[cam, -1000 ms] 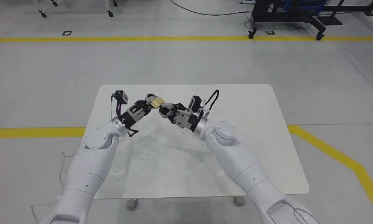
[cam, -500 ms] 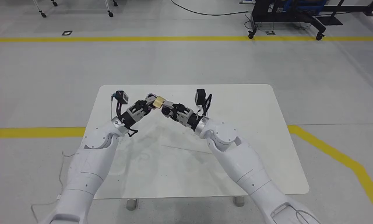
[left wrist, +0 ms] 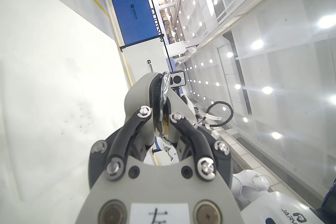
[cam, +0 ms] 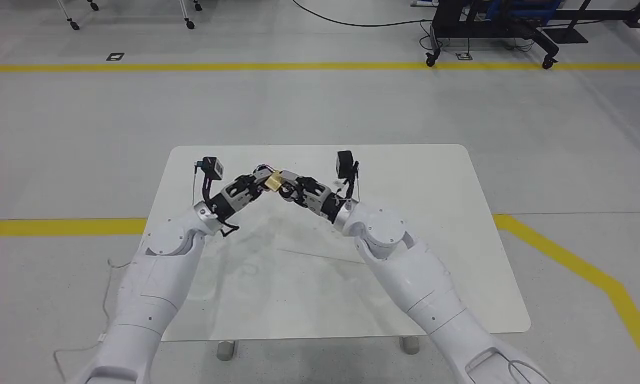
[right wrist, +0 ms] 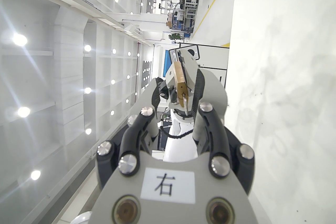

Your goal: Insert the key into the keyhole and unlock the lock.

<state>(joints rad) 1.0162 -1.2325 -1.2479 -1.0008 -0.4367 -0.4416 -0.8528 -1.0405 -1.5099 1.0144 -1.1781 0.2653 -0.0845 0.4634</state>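
Since t-1.0 s: R arm has closed in, right gripper [cam: 286,188] now up against the small rectangular brass padlock [cam: 272,182]. Its wrist has rolled over. Padlock has shifted a little toward the R side.

Left gripper [cam: 259,180] clamped on the thin silver key, holding the padlock up over the white rounded worktop [cam: 450,204], roughly mid-span near the far edge. Slim silver metal key [right wrist: 185,104] sticks out of the padlock's end toward the left gripper, so prob. already seated. R isn't clamped on the padlock yet.

Step in hand (est.): R takes the padlock over from L.
- Keep L rigid until R has the padlock, else it could drop.
- Close R on the padlock body, no side load, or the blade binds or bends.
- Confirm R's grip on the padlock before opening L.

Nearby: black cable loop [left wrist: 219,110] on R wrist could snag w/ more roll. Both grippers nose-to-nose, little room for wrist swing.
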